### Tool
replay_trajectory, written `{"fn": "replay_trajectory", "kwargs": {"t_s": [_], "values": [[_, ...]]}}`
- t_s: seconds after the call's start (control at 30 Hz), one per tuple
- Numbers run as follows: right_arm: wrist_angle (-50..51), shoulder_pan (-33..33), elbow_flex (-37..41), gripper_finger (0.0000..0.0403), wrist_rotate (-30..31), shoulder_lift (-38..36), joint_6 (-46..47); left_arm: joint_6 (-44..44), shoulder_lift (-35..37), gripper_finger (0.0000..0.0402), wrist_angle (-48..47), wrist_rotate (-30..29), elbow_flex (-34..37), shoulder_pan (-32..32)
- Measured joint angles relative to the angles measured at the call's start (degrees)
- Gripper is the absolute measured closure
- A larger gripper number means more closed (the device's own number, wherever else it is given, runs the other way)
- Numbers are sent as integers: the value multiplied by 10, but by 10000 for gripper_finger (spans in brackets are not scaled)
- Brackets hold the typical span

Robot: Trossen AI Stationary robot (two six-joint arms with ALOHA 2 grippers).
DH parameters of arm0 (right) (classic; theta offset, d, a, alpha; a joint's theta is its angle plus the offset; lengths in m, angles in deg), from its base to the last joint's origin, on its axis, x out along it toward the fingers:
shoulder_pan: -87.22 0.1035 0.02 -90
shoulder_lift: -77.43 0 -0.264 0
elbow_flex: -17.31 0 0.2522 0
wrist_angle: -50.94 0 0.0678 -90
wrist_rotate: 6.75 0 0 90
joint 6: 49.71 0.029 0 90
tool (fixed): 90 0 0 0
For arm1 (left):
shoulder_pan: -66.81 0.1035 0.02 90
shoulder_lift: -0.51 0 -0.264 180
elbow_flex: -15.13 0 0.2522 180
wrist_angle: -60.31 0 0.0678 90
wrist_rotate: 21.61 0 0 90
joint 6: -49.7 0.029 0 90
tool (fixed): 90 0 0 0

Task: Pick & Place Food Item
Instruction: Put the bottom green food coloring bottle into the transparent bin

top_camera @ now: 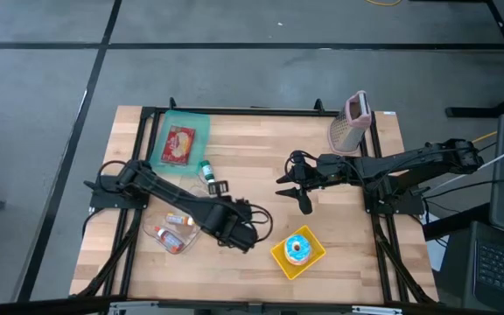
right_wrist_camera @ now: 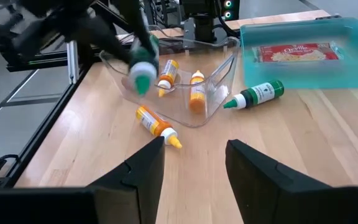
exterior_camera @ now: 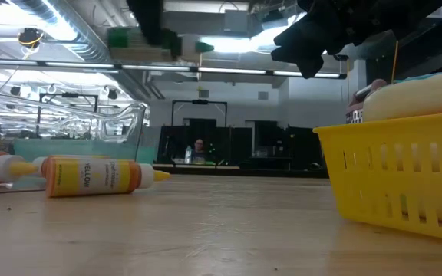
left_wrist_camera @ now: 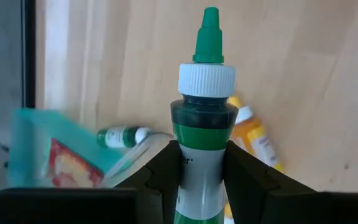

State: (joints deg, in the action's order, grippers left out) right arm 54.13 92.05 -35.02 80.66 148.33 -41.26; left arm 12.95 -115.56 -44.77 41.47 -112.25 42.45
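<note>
Upper left of the high view: I am seeing a teal tray (top_camera: 198,119) with a red packet (top_camera: 179,144) lying in it, and just below its right corner a green bottle (top_camera: 205,169) lying loose on the table (top_camera: 261,149).

Lower left of that view: a clear bin (top_camera: 185,229) is sitting upright with orange bottles (top_camera: 170,238) in and around it; the low view is showing one of these, a yellow-labelled bottle (exterior_camera: 98,175), lying flat on the wood.

Lower centre: the left gripper (top_camera: 239,232) is hanging above the table beside the bin. In the left wrist view its fingers (left_wrist_camera: 159,177) are pinching a second green-capped bottle (left_wrist_camera: 205,112), nozzle pointing away from the wrist. The right wrist view is showing that bottle (right_wrist_camera: 143,73) clear of the surface, blurred, above the bin.

Right of centre, low in the high view: a yellow basket (top_camera: 298,252) is holding a frosted doughnut (top_camera: 298,248).

Centre right: the right gripper (top_camera: 299,186) is hovering over bare wood, fingers (right_wrist_camera: 143,167) spread, holding nothing.

Upper right: a grater (top_camera: 352,123) is standing at the table edge.

My assessment: the pick appears done, with one bottle lifted. The place is outstanding. I cannot tell the intended destination; I am judging the yellow basket or the bin as candidates.
</note>
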Motion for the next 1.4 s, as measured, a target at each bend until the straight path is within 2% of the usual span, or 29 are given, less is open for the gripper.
{"fn": "replay_trajectory", "kwargs": {"t_s": [0.1, 0.23, 0.33, 0.5, 0.6, 0.83, 0.93, 1.17, 1.4], "values": [[0, 0, 0, 234, 0, 0, 0, 31, 23, 302, 29, 7, 22, -10], [5, 0, 0, 234, 0, 0, 0, -1, 43, 302, 16, 2, 44, -20], [5, 1, 0, 234, -2, 0, -1, -26, 65, 302, 14, -23, 62, -33], [3, 1, 0, 234, -4, 0, -1, -43, 117, 302, 16, -28, 132, -54], [3, 1, 0, 234, -4, 0, -1, -43, 167, 302, 25, -26, 203, -64], [2, 1, 0, 234, -2, 0, 0, -20, 319, 308, 213, 39, 433, -61], [2, 1, 0, 234, 0, 0, 0, -20, 366, 318, 242, 58, 510, -55], [2, 1, 0, 234, 0, 0, 0, -7, 429, 324, 311, 81, 635, -31], [3, 1, 0, 234, 2, 0, 0, 28, 436, 320, 391, 121, 710, 5]]}}
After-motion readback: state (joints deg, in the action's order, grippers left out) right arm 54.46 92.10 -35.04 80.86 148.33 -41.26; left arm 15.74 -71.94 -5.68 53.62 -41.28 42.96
